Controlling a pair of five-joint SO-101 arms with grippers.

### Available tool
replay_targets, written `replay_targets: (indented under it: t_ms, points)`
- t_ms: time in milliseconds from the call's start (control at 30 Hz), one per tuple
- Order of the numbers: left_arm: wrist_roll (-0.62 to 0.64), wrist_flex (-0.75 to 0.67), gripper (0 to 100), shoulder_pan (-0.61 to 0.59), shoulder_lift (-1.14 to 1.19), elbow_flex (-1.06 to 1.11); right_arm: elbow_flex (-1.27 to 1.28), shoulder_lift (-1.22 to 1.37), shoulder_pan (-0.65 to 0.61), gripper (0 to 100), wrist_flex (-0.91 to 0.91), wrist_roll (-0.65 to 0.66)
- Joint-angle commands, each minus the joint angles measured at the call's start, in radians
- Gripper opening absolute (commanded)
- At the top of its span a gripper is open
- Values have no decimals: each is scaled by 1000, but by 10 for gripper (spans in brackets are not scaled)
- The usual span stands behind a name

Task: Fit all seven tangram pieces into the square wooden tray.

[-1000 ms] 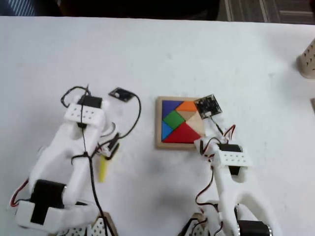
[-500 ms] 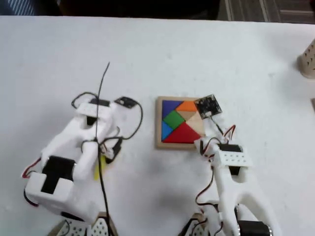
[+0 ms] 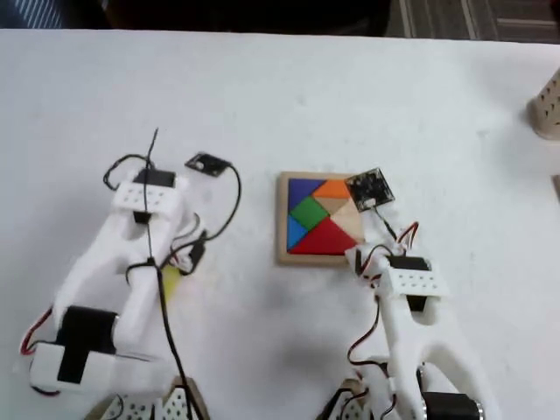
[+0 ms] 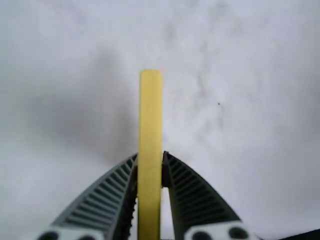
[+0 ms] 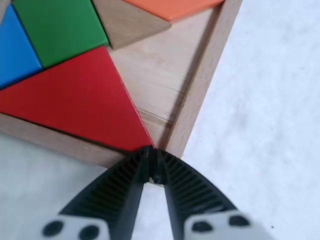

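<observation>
The left tool (image 4: 150,167) pinches the yellow piece (image 4: 150,110) on edge over the table (image 4: 250,75), probably ready for the 1 bare gap (image 5: 150,80) in the tray (image 5: 200,95), which lies just ahead of the pressed-together right tool (image 5: 152,167), perhaps bracing its rim.

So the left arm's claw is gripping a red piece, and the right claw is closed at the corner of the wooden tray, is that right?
Not quite. The piece in the left gripper is the yellow piece, not a red one, as the left wrist view shows. The red piece lies in the tray. The rest holds: the right gripper is shut at the tray's corner.
</observation>
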Motion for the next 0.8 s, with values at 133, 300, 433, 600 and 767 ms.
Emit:
replay_targets:
  t_ms: [133, 300, 433, 600, 767]
  points:
    - [15, 100, 21, 39, -51, -120, -21, 7, 39, 18, -15, 3]
    - [61, 181, 21, 73, -8, -275, -21, 7, 42, 18, -13, 3]
    - [129, 206, 21, 142, 33, -417, -25, 7, 120, 18, -21, 2]
    - [270, 210, 21, 242, 125, -618, -38, 8, 229, 18, -27, -6]
    - [388, 203, 22, 323, 283, -838, -41, 13, 285, 18, -21, -6]
